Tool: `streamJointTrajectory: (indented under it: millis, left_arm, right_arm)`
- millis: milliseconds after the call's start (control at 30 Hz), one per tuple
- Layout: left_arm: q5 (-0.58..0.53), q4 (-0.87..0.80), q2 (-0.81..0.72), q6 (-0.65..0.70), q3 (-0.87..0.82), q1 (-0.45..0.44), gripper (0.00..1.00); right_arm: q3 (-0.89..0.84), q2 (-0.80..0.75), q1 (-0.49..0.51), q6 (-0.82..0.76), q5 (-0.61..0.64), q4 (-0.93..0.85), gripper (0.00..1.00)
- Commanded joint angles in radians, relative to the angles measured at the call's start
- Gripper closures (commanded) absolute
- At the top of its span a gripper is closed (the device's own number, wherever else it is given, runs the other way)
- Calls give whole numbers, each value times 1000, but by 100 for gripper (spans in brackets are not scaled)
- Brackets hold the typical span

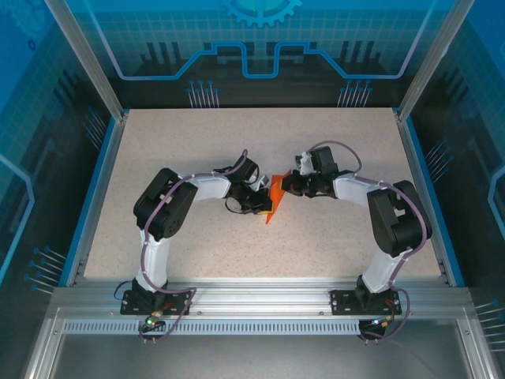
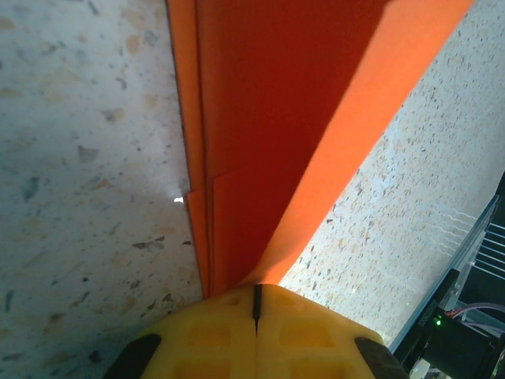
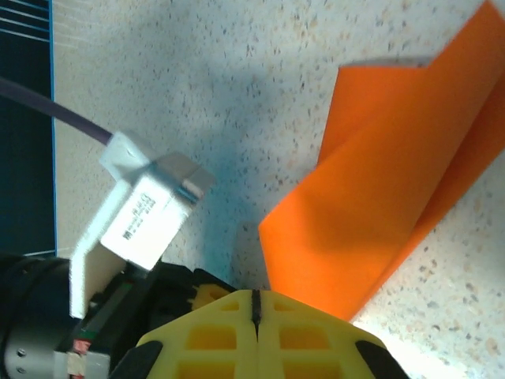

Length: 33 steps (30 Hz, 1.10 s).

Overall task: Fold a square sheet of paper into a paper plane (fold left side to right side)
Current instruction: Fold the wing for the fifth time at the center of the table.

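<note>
The square sheet of paper (image 1: pixel 272 200) is a creased orange shape standing up off the speckled table (image 1: pixel 237 142) between my two grippers. In the left wrist view the folded paper (image 2: pixel 268 118) narrows down into my left gripper (image 2: pixel 256 288), whose yellow fingers are shut on its near end. My right gripper (image 3: pixel 255 294) is shut too. The paper (image 3: pixel 394 181) lies just right of its seam, and the paper's near corner runs under the right finger, so a grip there cannot be told. From above, my left gripper (image 1: pixel 264 205) and right gripper (image 1: pixel 282 188) meet at the paper.
The left arm's white camera box (image 3: pixel 146 213) and purple cable (image 3: pixel 47 106) sit close to my right fingers. A blue raised rim (image 1: pixel 96 185) borders the table, and a metal rail (image 1: pixel 260 296) runs along the near edge.
</note>
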Motion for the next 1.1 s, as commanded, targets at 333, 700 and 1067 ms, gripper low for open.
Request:
streamJointTrajectory:
  millis: [333, 700, 1067]
  left_arm:
    - [-60, -73, 14, 27, -42, 2, 100]
    - [-57, -80, 11, 31, -39, 2, 100]
    - [-57, -81, 13, 32, -41, 2, 100]
  right_arm:
    - [-15, 105, 69, -2, -52, 90, 95]
    - [53, 172, 67, -36, -18, 57, 95]
    - [74, 217, 66, -56, 14, 39, 95]
